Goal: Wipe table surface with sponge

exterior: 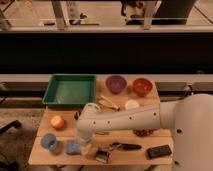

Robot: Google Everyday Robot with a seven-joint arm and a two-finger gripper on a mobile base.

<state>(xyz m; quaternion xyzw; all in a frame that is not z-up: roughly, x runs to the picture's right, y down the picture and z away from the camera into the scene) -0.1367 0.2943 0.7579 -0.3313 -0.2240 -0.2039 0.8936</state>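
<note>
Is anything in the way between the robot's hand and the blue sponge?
No, nothing I can see. The gripper hangs close beside the sponge, near the front edge of the table surface. The blue cup sits on the sponge's far side, not between them.

**Arm Stretched Across, Gripper Turned Down**

The white arm (131, 119) was seen extended from the bulky shoulder housing (194, 131) at the right side of the camera view. It was held roughly level and reached toward the view's left. At its far end the wrist (88, 119) was bent sharply downward. The gripper (88, 149) was carried directly beneath that bend, pointed down, low in the left-centre of the view.
</note>
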